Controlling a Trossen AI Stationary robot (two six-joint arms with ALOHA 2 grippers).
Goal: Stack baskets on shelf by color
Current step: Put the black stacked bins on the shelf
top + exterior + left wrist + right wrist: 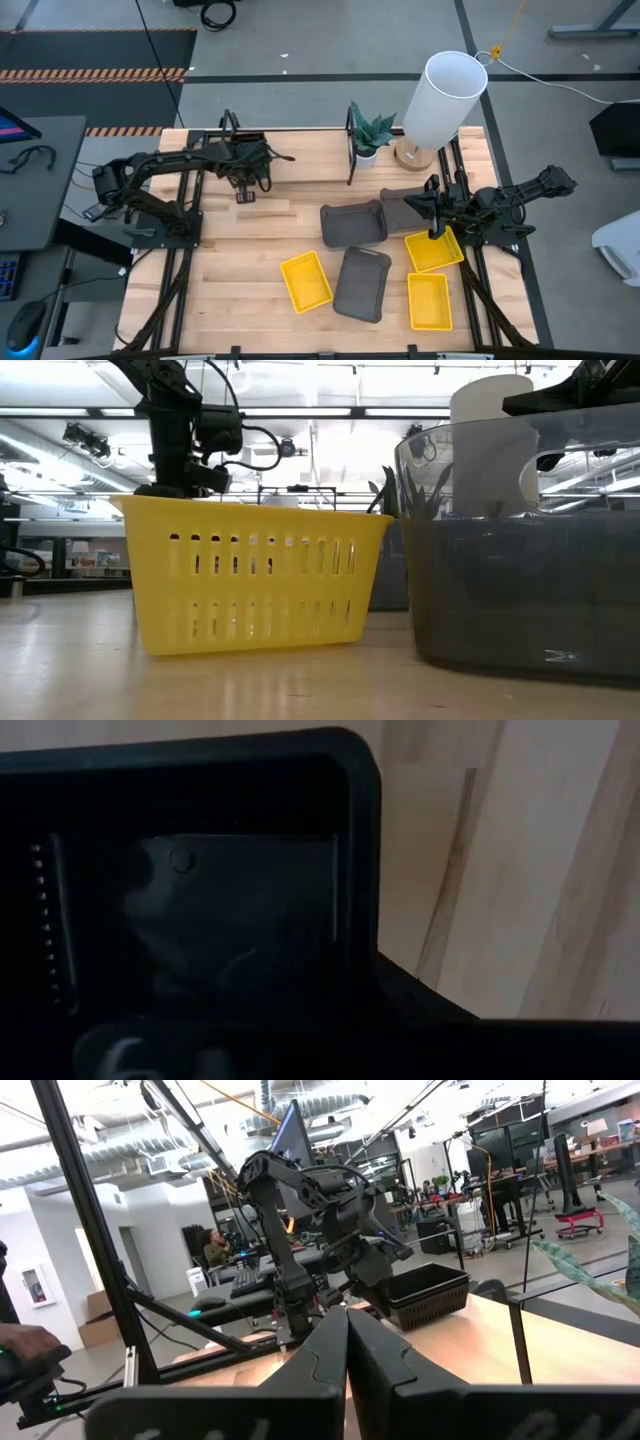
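My left gripper hangs over the left end of the shelf, shut on a black perforated basket. That basket fills the left wrist view, where I look into its dark inside. On the table lie three dark grey baskets and three yellow baskets, each resting on its bottom. My right gripper waits shut at the table's right side, above the yellow basket there. My left gripper holds the black basket at the rim of one end, coming at it from above and slanting down. The basket juts out sideways from the fingers, open side up and roughly level. I cannot tell whether its bottom rests on the shelf.
A small potted plant and a tall white cylinder on a wooden base stand at the far edge, right of the shelf. The shelf's black upright end loops rise at both ends. Bare wood lies between the shelf and the baskets.
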